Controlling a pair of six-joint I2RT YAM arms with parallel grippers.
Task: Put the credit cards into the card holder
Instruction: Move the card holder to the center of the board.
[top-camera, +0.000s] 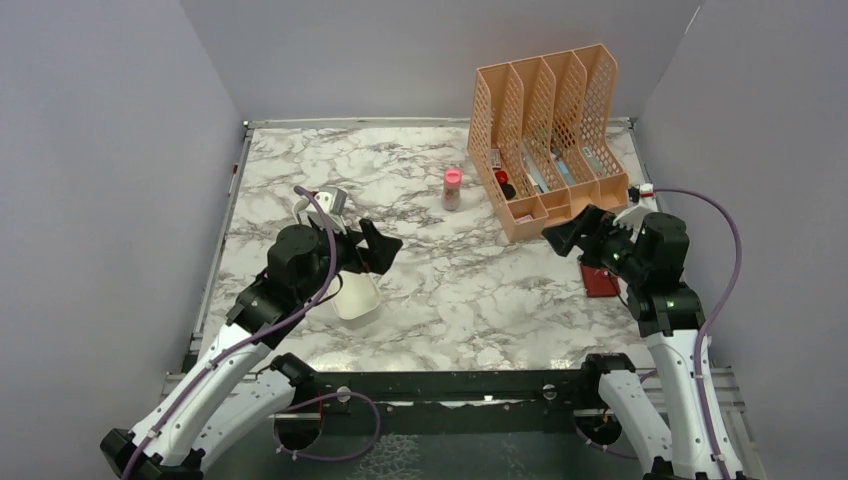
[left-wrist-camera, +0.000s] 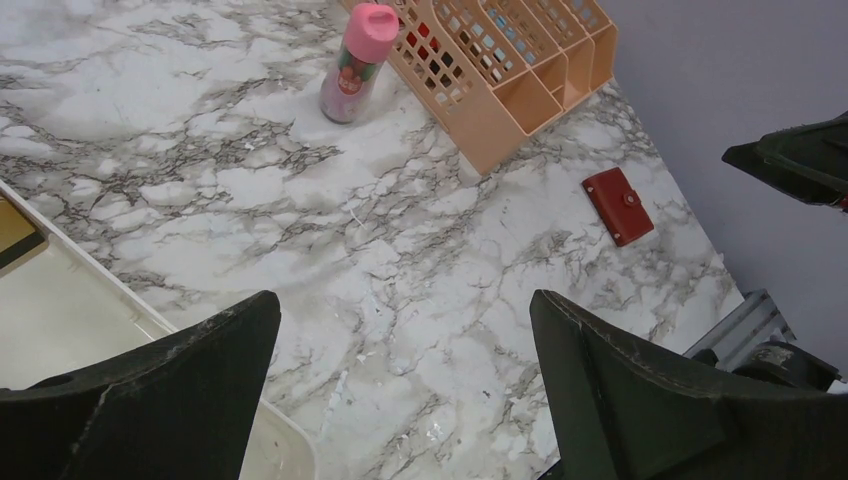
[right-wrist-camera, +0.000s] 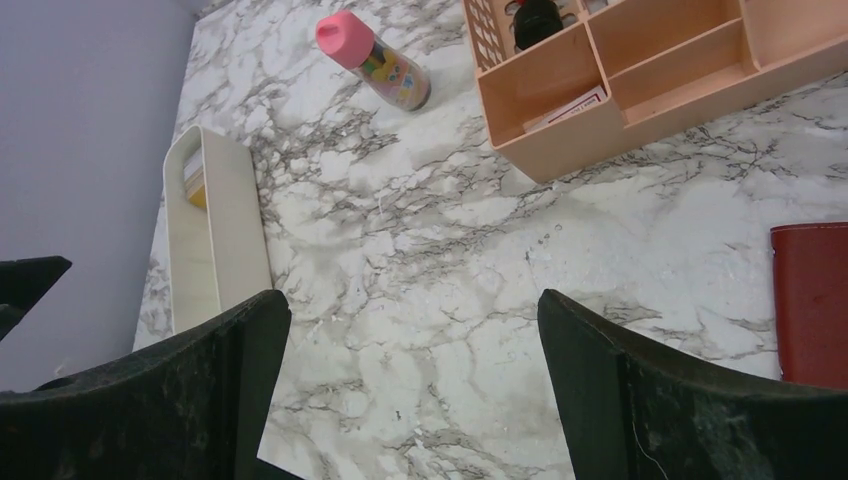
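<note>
Tabletop (top-camera: 430, 290) marble-patterned | walls (top-camera: 100, 150) plain grey | left fingers (left-wrist-camera: 150, 400) spread, empty | right fingers (right-wrist-camera: 680, 400) spread, empty

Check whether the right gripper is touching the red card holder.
Apart. The left wrist view shows the red card holder lying flat on the table, with a clear gap between it and the right gripper.

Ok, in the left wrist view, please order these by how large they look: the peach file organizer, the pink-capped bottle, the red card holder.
Largest: the peach file organizer, although cropped at the top edge.
Second: the pink-capped bottle.
Smallest: the red card holder, clearly smaller than the bottle.
</note>
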